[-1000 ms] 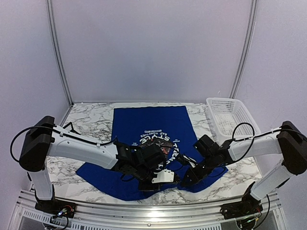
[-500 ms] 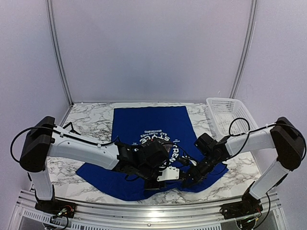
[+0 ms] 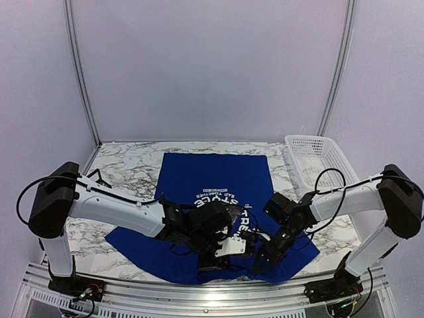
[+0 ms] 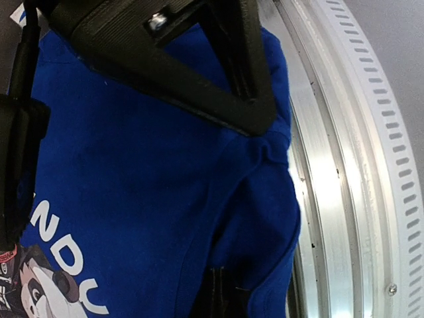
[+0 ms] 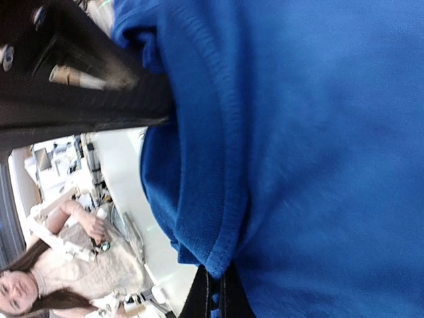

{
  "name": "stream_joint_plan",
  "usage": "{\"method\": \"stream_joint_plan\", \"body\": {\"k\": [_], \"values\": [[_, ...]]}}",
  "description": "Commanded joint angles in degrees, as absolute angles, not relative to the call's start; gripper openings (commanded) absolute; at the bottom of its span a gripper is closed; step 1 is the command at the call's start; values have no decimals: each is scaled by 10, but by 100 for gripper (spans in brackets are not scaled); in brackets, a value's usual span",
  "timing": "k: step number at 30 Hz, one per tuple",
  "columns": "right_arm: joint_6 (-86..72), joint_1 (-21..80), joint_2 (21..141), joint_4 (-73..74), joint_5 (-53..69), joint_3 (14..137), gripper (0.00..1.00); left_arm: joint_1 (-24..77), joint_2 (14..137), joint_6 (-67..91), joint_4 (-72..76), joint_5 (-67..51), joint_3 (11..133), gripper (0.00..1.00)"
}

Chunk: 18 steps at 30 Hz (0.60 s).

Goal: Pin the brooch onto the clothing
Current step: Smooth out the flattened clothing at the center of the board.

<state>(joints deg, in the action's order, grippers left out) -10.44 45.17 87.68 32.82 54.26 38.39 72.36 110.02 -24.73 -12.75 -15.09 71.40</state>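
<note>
The blue T-shirt [image 3: 212,172] lies flat on the marble table [image 3: 126,165], in the middle of the overhead view. Its white lettering [image 3: 222,195] is at the centre and its lower edge is near the metal rail at the bottom. The left gripper [image 3: 213,260] is low on that near edge, and its wrist camera shows the black fingers [image 4: 218,79] closed on a bunched fold of the blue cloth, with part of the panda print [image 4: 40,291] in the lower left corner. The right gripper [image 3: 260,265] is just beside it to the right, also closed, pinching the stitched hem [image 5: 212,218]. A white plastic basket [image 3: 317,142] stands at the upper right of the table, apart from the shirt. Inside it I can see only its own lattice.
</note>
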Motion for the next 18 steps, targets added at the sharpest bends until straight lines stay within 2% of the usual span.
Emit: {"method": "stream_joint_plan", "body": {"k": [1,2,6,10,12,14,18], "values": [[-95,408,890,343,482,409,0,701,1119,-217,-115,-181,714,0],[-94,397,898,340,474,412,0,692,1122,-209,-111,-180,719,0],[-85,379,936,322,438,436,15,661,1140,-195,-108,-164,734,0],[-86,365,965,313,396,454,19,644,1139,-196,-108,-126,738,0],[-85,363,971,315,381,462,22,643,1126,-201,-108,-118,737,6],[-82,362,969,319,373,467,25,643,1109,-205,-108,-128,734,18],[-86,362,950,330,358,474,26,671,1067,-228,-109,-149,725,31]]}}
